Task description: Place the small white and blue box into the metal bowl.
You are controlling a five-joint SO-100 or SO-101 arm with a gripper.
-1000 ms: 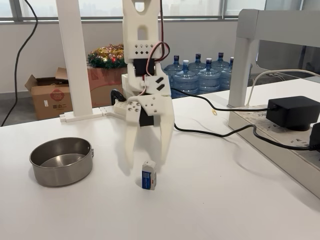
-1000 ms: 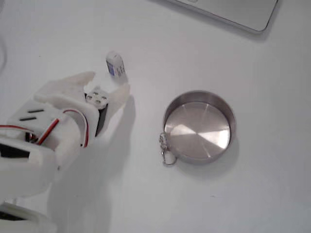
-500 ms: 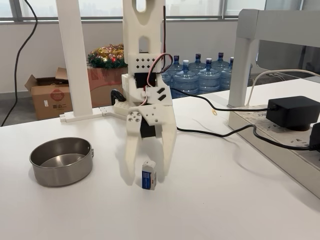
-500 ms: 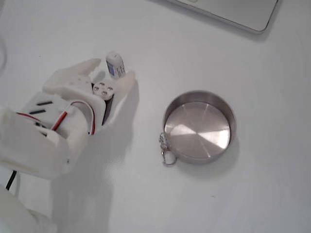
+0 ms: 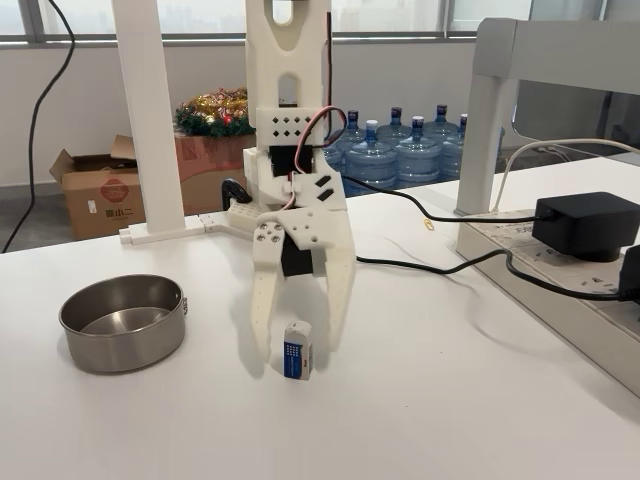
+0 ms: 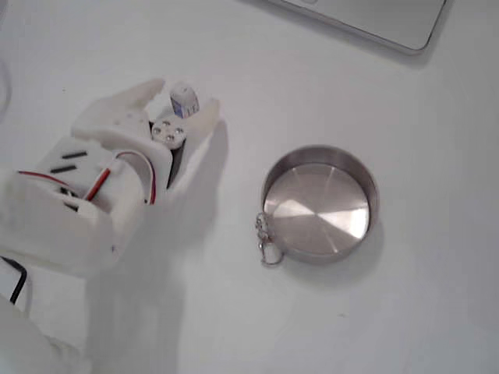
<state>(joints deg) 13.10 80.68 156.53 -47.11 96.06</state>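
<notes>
The small white and blue box stands upright on the white table, its blue panel facing the camera in a fixed view; from above the box shows near the upper left. My white gripper is open and points forward, tilted slightly down, one finger on each side of the box, tips close to the table. From above the gripper straddles the box, and I cannot tell whether either finger touches it. The metal bowl sits empty to the left of the gripper; from above the bowl lies to the right, with a small chain at its rim.
A black power adapter and cables lie on a grey power strip at the right. A white post stands behind the bowl. A laptop corner shows at the top of the view from above.
The gripper has come forward, so its open fingers now stand on both sides of the box. The box and bowl have not moved.
</notes>
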